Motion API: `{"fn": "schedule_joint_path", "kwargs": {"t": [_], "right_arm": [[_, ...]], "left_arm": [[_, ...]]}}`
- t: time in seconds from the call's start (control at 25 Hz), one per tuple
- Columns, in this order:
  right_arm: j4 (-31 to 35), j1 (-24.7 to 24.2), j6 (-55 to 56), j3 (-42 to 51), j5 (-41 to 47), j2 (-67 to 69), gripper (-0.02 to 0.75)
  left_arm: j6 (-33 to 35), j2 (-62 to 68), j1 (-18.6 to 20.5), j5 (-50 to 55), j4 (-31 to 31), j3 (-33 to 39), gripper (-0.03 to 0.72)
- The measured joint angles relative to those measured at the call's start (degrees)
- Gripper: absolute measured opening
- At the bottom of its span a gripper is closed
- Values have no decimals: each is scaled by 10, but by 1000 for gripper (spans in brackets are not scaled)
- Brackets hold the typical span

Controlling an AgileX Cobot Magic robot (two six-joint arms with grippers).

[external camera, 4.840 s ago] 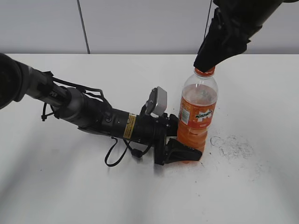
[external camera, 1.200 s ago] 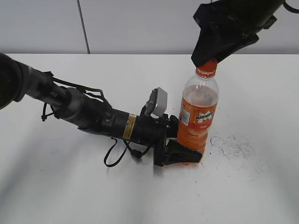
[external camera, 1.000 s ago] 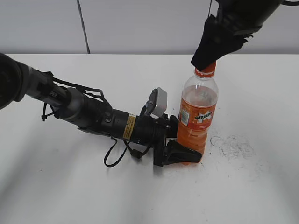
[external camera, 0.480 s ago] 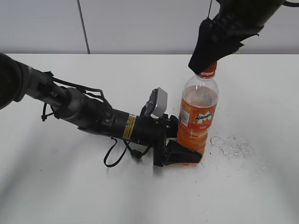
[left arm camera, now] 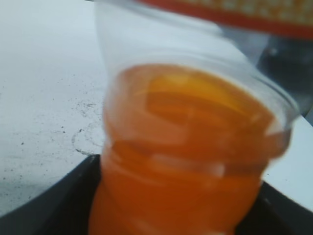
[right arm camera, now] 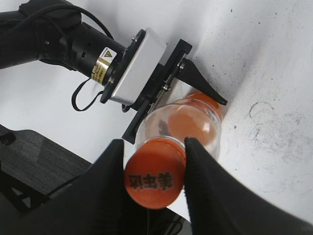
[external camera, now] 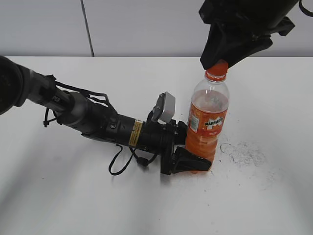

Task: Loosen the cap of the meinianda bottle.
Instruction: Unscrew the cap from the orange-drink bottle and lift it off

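My left tool (external camera: 188, 157) lies low on the table (external camera: 73, 196), reaching in from 9 o'clock, its fingers (external camera: 193, 160) clamped on the base of the bottle (external camera: 207, 122). In my left wrist view the bottle (left arm camera: 190, 147) fills the frame, blurred, with dark finger edges at both lower corners. The bottle stands upright near the table's middle, orange liquid filling it to the shoulder, clear above that. At its 12 o'clock sits the cap (external camera: 216, 72), on the neck. My right tool (external camera: 217, 58) comes down from above; in my right wrist view its two fingers (right arm camera: 110, 181) press the cap (right arm camera: 155, 172) at 9 and 3 o'clock, closed on it. Grey scuff marks (external camera: 242, 152) lie at the bottle's 3 o'clock.
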Motion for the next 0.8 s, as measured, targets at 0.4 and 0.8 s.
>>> {"fn": "schedule_joint_path", "kwargs": {"t": [0.4, 0.8], "right_arm": [[9, 0, -281, 0, 0, 0, 279], [5, 0, -381, 0, 1, -8, 275]], "left_arm": [[0, 0, 0, 0, 0, 0, 562], [0, 0, 0, -1, 0, 0, 562]]}}
